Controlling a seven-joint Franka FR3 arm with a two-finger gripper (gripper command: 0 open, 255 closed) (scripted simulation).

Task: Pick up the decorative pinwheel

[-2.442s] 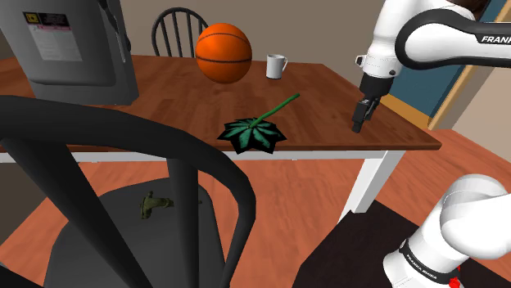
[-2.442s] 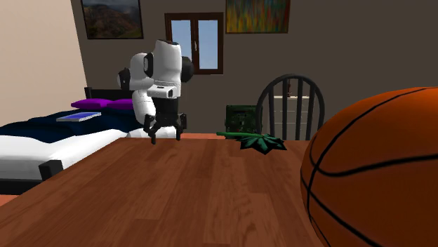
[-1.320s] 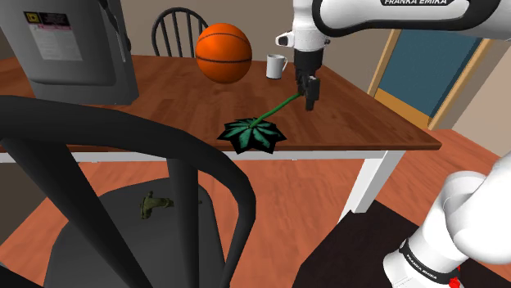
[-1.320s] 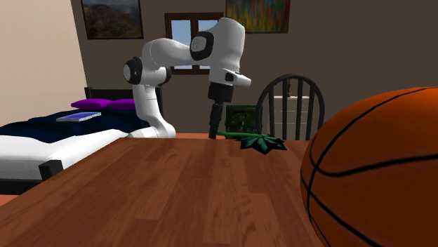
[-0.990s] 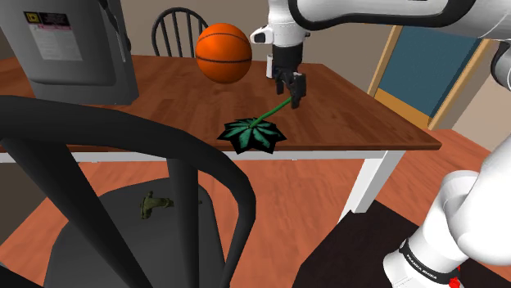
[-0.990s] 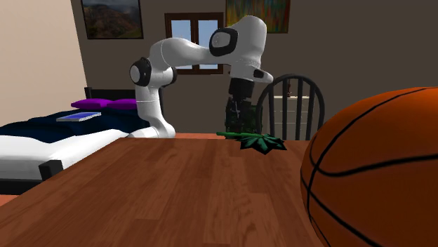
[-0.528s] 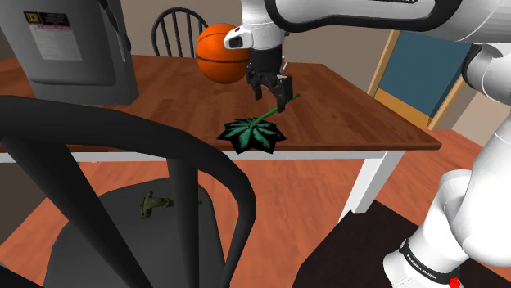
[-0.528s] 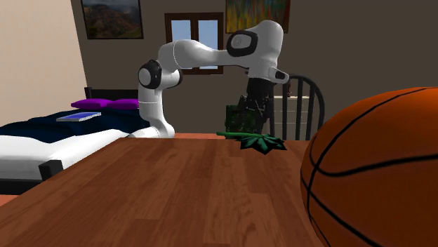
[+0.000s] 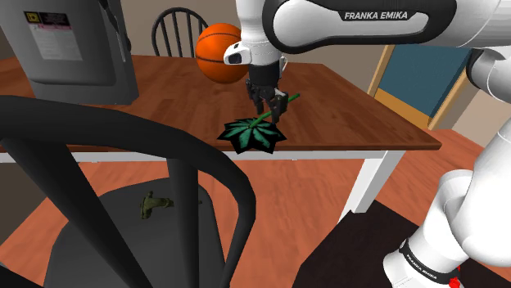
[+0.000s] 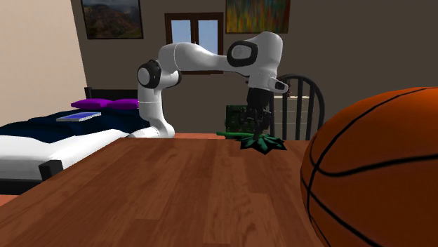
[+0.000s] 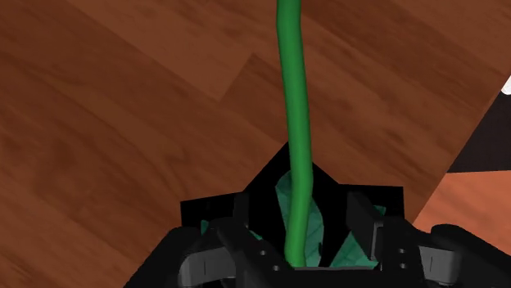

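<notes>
Pointing straight down with the gripper [image 9: 269,104], low over the wooden table [image 9: 352,114] and right above the green stem [image 9: 284,103] of the pinwheel [image 9: 252,135]. Spread apart, pinching nothing. In the wrist view, one finger [image 11: 359,219] on each side of the stem [image 11: 293,123], with a gap left on both sides and no touch to be seen. Between the fingers there, under the gripper [image 11: 301,206], teal blades [image 11: 282,196] of the pinwheel's head against the brown boards.

Lying flat close to the table's near edge in the shoulder view: dark-green, star-shaped head toward that view's left, stem slanting away to the right and the far side. Gripper placed over the stem close to its joint with the head.

From the second exterior view, at the far edge of the table [image 10: 175,189]: pinwheel [image 10: 263,144] with the gripper [image 10: 258,128] just above it, in front of a dark spindle-back chair [image 10: 298,105].

Farther back on the table in the shoulder view, an orange basketball [image 9: 223,52], well apart from the pinwheel. The same basketball [image 10: 379,175] large and near at the second exterior view's right. At the shoulder view's far left, a grey box [image 9: 61,45]. In the near foreground there, off the table, a black chair [image 9: 123,188].
</notes>
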